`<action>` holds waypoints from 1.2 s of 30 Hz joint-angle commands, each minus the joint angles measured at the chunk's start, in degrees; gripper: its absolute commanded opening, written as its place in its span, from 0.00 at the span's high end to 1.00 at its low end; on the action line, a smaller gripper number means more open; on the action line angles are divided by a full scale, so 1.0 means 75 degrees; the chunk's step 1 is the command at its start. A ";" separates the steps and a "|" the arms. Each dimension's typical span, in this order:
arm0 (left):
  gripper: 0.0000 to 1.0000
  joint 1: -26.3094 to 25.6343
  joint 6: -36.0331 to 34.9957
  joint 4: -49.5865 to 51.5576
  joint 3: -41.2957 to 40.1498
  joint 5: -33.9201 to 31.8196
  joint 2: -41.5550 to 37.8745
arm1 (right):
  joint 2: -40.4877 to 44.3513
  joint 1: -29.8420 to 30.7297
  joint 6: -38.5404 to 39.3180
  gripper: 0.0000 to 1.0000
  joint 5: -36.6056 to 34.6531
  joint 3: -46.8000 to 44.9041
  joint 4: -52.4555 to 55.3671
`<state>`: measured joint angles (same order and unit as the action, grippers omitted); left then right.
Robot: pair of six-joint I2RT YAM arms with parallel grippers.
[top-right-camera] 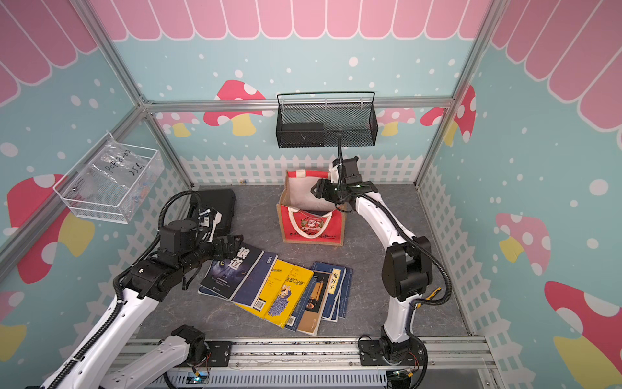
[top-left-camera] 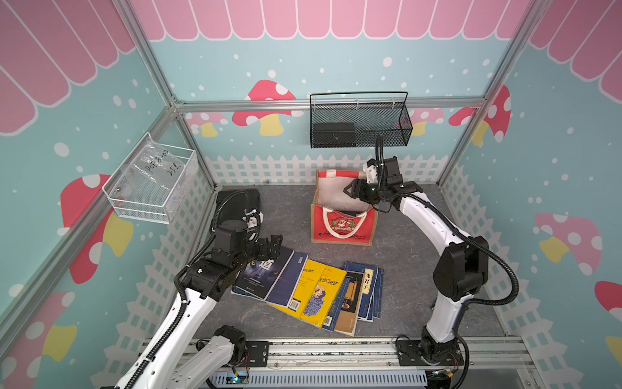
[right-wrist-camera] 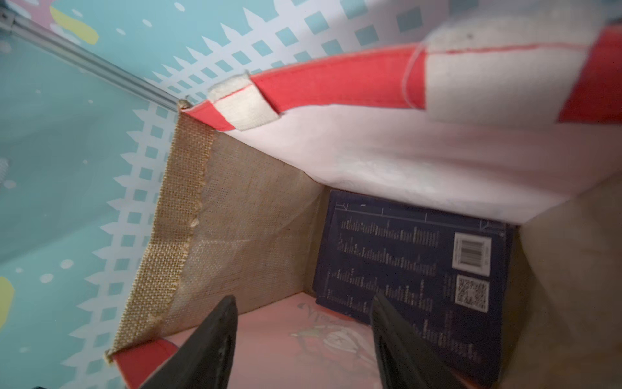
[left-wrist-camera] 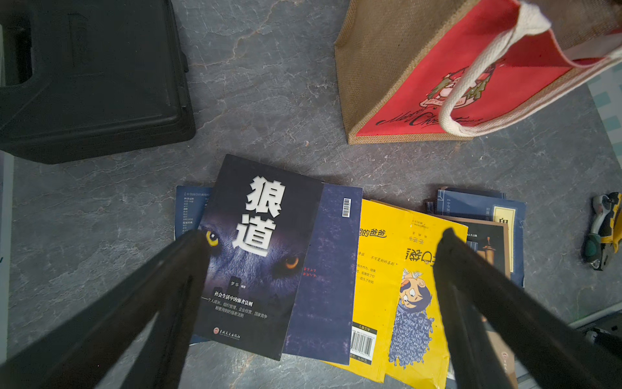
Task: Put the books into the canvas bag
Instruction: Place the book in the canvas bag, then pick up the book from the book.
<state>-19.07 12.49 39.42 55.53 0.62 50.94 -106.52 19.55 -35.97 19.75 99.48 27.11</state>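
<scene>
Several books lie fanned on the grey table, front centre: a dark wolf-cover book (top-left-camera: 266, 276) (left-wrist-camera: 262, 235), a yellow book (top-left-camera: 319, 293) (left-wrist-camera: 397, 269) and a black-and-tan book (top-left-camera: 350, 303). My left gripper (top-left-camera: 274, 244) (left-wrist-camera: 323, 234) hovers open over the wolf-cover end, holding nothing. The canvas bag (top-left-camera: 343, 229) (top-right-camera: 313, 229) stands upright at the back centre. My right gripper (top-left-camera: 350, 192) (right-wrist-camera: 303, 298) hangs over its mouth with jaws apart and empty. A dark blue book (right-wrist-camera: 410, 262) lies inside the bag against the jute side (right-wrist-camera: 235, 219).
A black plastic case (top-left-camera: 239, 202) lies at the back left behind my left arm. A black mesh basket (top-left-camera: 360, 121) hangs on the back wall and a wire basket (top-left-camera: 151, 182) on the left wall. A yellow-black tool (left-wrist-camera: 606, 229) lies right of the books.
</scene>
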 commanded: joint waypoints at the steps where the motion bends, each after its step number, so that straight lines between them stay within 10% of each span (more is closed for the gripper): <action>1: 0.01 -0.0047 0.0244 0.0195 0.0115 0.0014 0.0320 | 0.0459 0.0522 0.1361 0.15 -0.0297 0.0215 -0.0101; 9: 0.01 -0.0046 0.1413 -0.0008 -0.0011 0.0727 0.1371 | 0.1959 0.1836 0.2651 0.01 -0.0988 -0.1253 -0.0072; 21: 0.02 -0.0475 0.2783 -0.1110 -0.1023 0.0397 0.2412 | 0.5041 0.3274 0.0963 0.00 -0.1028 -0.6757 -0.2587; 36: 0.01 0.0909 0.3264 -0.1365 -0.0834 -0.0449 0.3155 | 0.3751 0.4563 0.0612 0.01 -0.1254 -0.7763 -0.4472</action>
<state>-14.15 36.42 30.35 47.29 -0.19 73.34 -76.79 52.82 -30.76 10.98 39.75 -2.33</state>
